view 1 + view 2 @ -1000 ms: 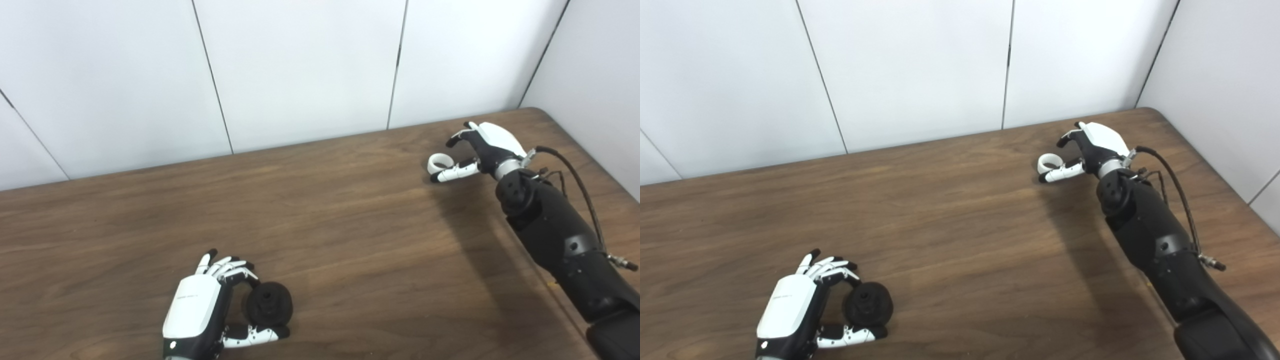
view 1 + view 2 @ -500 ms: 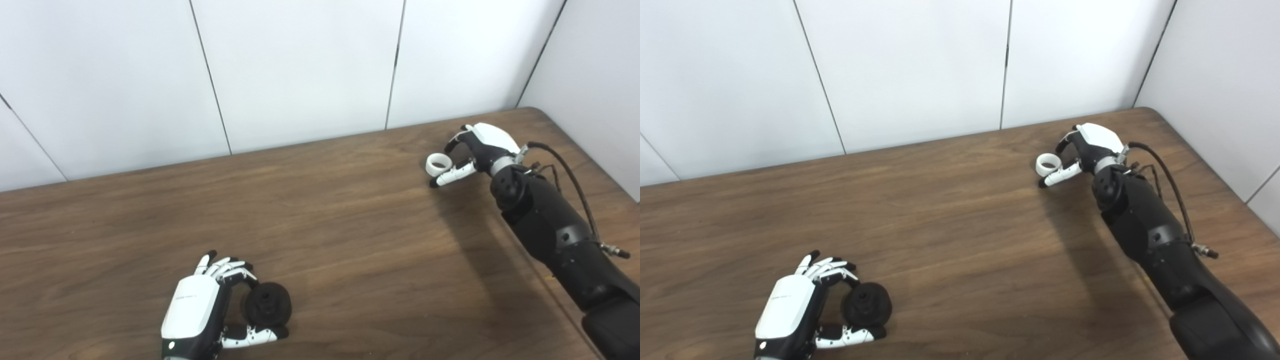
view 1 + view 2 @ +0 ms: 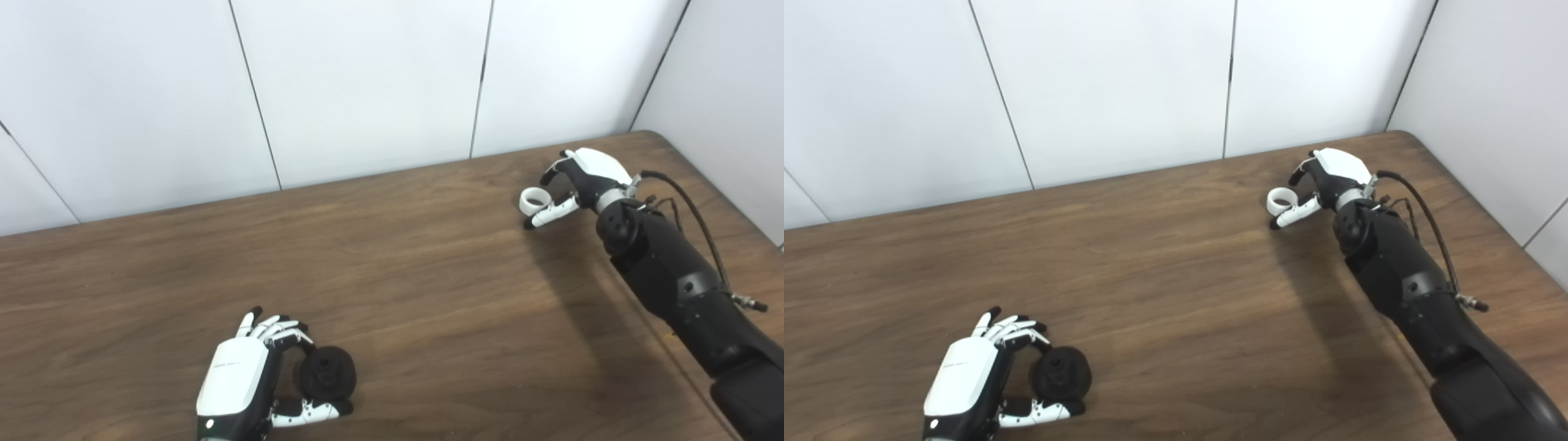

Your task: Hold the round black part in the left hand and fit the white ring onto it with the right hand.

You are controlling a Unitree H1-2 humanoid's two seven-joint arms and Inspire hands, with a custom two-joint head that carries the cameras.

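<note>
White ring (image 3: 532, 200) sits at the fingertips of the right hand (image 3: 582, 180), pinched between thumb and a finger, far out on the right side of the wooden table (image 3: 429, 294); whether it is lifted off the wood I cannot tell. It looks small, rigid and light, probably smooth plastic, so it may slip or twist; a pinch on its outer wall seems best, keeping the bore free. Round black part (image 3: 326, 372) lies well apart from it, cupped inside the curl of the left hand (image 3: 245, 383), thumb beneath and fingers over its back, its holed face turned outward. It looks stiff and chunkier; gripping its rim should leave that face open for the ring.
</note>
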